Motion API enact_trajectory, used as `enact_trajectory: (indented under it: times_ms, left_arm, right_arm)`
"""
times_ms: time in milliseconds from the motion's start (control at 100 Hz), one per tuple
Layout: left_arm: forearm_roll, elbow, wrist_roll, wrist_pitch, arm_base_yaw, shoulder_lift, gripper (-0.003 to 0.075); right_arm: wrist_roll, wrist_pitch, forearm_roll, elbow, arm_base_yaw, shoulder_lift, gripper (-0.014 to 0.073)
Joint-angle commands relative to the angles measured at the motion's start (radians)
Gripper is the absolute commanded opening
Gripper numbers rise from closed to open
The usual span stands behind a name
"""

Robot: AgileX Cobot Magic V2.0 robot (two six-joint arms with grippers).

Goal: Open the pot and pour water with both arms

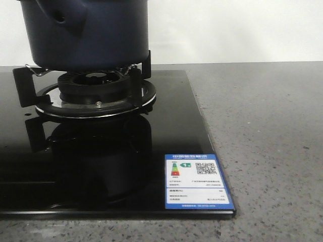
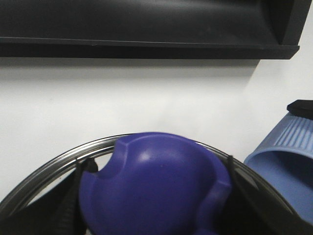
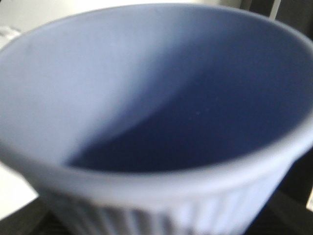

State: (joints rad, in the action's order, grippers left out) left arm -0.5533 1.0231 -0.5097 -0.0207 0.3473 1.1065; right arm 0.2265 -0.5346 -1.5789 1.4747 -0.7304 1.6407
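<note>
Grey speckled countertop [image 1: 262, 126] runs across the front view, backed by a plain white wall [image 1: 227, 30], with a glossy black glass cooktop [image 1: 166, 131] laid on it. On the cooktop's near right corner is a blue-and-white energy label [image 1: 198, 182]. The pot [image 1: 88, 33] sits on the black burner grate [image 1: 96, 88] at the upper left of that view, dark navy, its stubby hollow handle turned toward the camera's left; its top is cut off by the frame edge, so the rim is not visible.

From the left wrist view, a purple lid knob [image 2: 154, 188] fills the lower middle, with a metal-rimmed lid [image 2: 58, 164] around it and black fingers [image 2: 66, 215] flanking it on both sides (the left gripper [image 2: 154, 215] appears closed on the knob, though the contact itself is out of frame). A pale blue ribbed cup [image 2: 283, 166] shows at the right edge, under a dark shelf [image 2: 146, 29].

The right wrist view is filled by the same cup [image 3: 156, 112], blurred and very close; I cannot tell how the right jaws stand.
</note>
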Motion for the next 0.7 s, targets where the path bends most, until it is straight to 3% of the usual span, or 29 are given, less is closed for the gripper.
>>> enact_trajectory:
  times_ms: [0, 690]
  left_arm:
    - [0.002, 0.033, 0.007, -0.095, -0.003, -0.030, 0.0357]
    - [0.002, 0.033, 0.007, -0.095, -0.003, -0.030, 0.0357]
  right_arm:
    - [0.003, -0.007, -0.061, 0.037, -0.002, -0.044, 0.0330]
    - [-0.026, -0.026, -0.056, 0.037, -0.002, -0.044, 0.0330]
